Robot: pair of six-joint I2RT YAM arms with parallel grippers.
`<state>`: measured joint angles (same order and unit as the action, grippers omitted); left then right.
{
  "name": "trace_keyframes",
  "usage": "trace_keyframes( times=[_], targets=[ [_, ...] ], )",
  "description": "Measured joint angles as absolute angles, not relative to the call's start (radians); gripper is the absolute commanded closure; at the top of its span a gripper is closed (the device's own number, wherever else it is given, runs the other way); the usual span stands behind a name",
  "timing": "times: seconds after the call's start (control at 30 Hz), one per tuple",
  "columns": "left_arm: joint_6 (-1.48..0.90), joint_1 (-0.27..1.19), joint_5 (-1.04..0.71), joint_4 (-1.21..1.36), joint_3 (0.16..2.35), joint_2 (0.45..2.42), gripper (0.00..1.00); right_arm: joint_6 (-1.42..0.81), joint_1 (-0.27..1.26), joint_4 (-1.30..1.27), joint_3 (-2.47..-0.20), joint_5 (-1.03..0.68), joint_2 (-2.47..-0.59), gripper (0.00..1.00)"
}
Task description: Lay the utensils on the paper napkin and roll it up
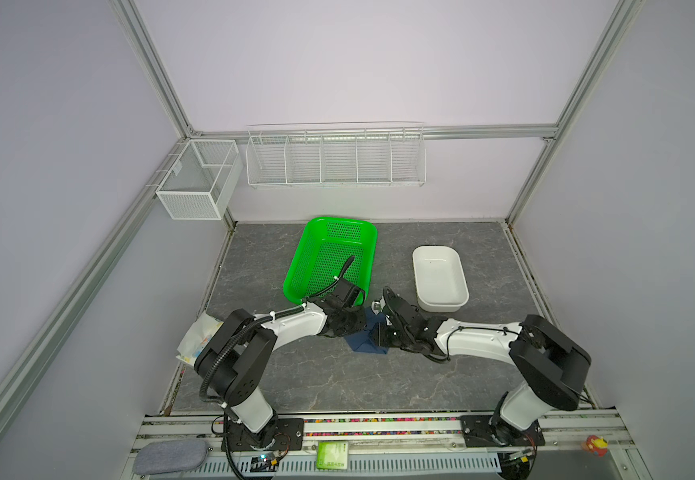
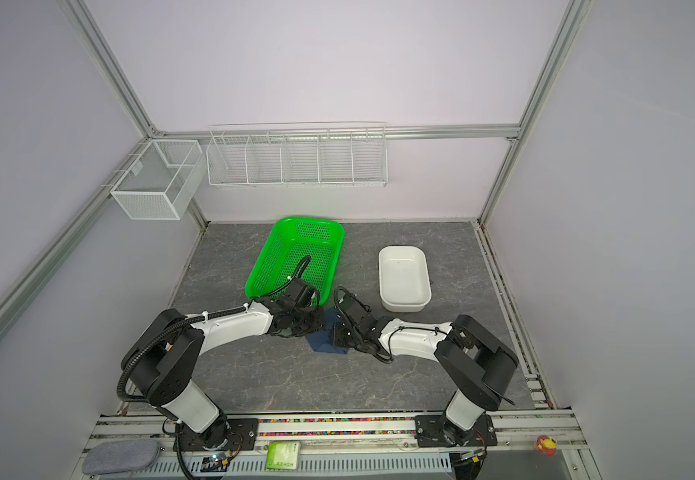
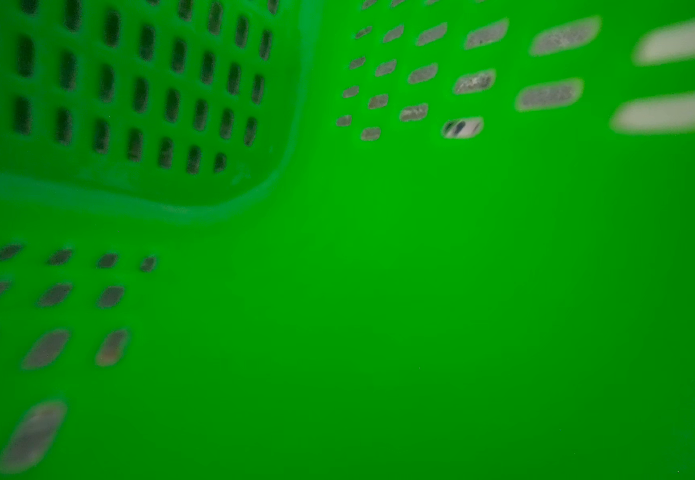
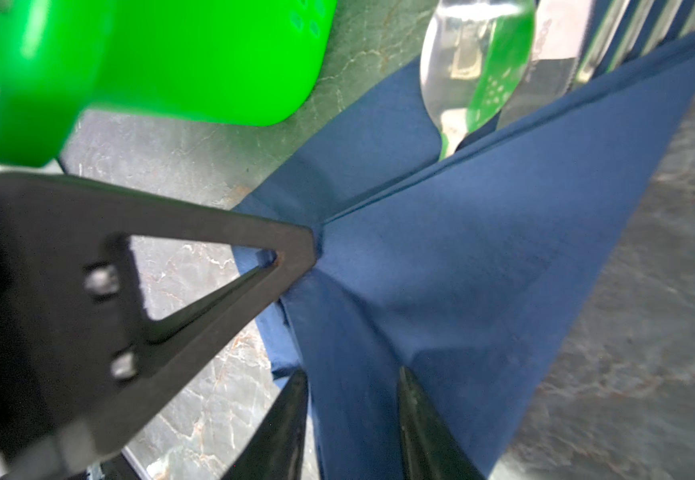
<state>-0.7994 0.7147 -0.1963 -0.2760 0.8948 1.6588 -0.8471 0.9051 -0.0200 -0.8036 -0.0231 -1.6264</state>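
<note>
Jaws: left gripper (image 4: 301,252) together, pinching napkin (image 4: 483,270) fold; right gripper (image 4: 354,415) apart, astride it. We judge rolling begun over utensils (image 4: 545,72); next needs even turn, keeping utensils inside.

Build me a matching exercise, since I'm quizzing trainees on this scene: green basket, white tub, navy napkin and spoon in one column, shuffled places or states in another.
1 green plastic basket
2 white tub
3 navy paper napkin
4 spoon

A shiny, bowl poking from a fold
B solid-walled, empty, furthest right
C creased, folded over
D perforated, empty

Pairs: 1-D, 2-B, 3-C, 4-A
</note>
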Motion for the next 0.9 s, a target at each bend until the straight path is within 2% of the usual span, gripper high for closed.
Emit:
trace_keyframes(
  times=[0.23, 0.57, 0.9],
  targets=[
    [-0.788, 0.715, -0.187, -0.289, 0.894, 1.654, 1.00, -0.867, 0.900, -0.059, -0.716, -0.027, -1.531, 0.54],
    [-0.773, 0.715, -0.181, -0.297, 0.888, 1.647, 1.00, -0.898, 0.879, -0.078, -0.651, -0.048, -1.485, 0.84],
    [-0.769, 0.715, -0.180, -0.298, 0.888, 1.647, 1.00, -0.898, 0.881, -0.102, -0.663, -0.099, -1.579, 0.87]
  ],
)
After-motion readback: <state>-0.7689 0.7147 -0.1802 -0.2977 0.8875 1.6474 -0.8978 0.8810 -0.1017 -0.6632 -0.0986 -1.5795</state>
